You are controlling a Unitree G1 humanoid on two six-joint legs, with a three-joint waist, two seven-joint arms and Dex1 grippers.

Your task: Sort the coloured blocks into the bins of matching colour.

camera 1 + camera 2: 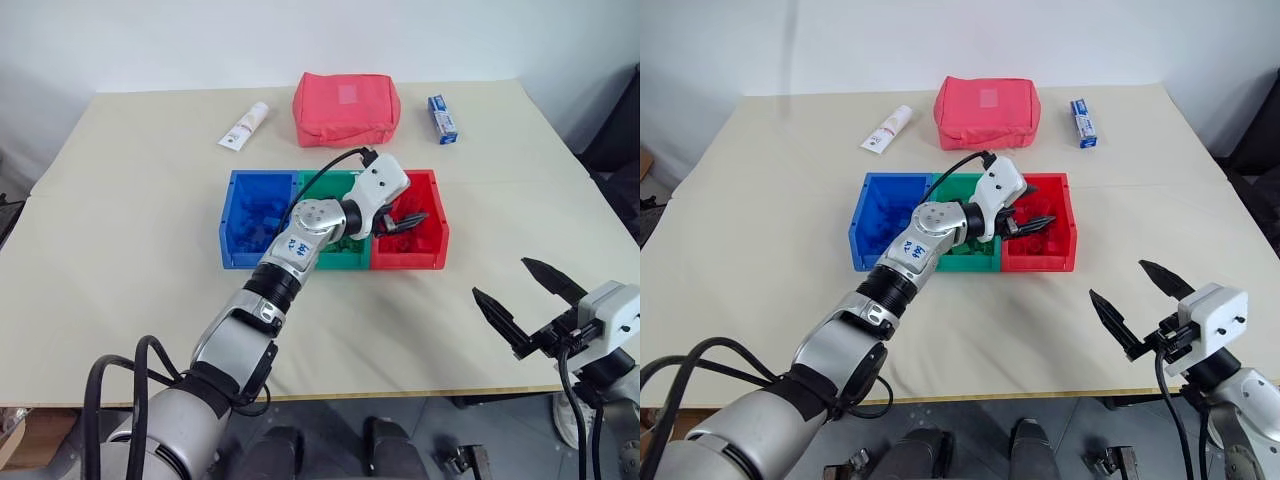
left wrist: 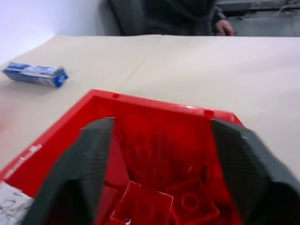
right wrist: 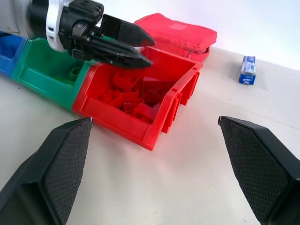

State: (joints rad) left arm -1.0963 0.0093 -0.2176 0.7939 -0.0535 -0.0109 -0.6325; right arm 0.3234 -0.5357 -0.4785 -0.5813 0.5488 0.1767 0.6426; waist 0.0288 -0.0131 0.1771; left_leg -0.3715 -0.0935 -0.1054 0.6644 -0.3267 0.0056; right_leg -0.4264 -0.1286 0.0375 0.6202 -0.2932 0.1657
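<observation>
Left gripper (image 1: 408, 221) — fingers spread, empty, over the red bin (image 1: 432, 252) at frame centre (red blocks (image 3: 136, 96) inside). Right gripper (image 1: 528, 301) — wide apart, empty, lower right. Green bin (image 1: 335, 262), blue bin (image 1: 238, 215) alongside, leftward.

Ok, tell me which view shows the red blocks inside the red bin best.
The right wrist view: the red blocks lie piled in plain sight in the red bin. The left wrist view shows a few, blurred; in both eye views the left pincer partly covers them.
</observation>
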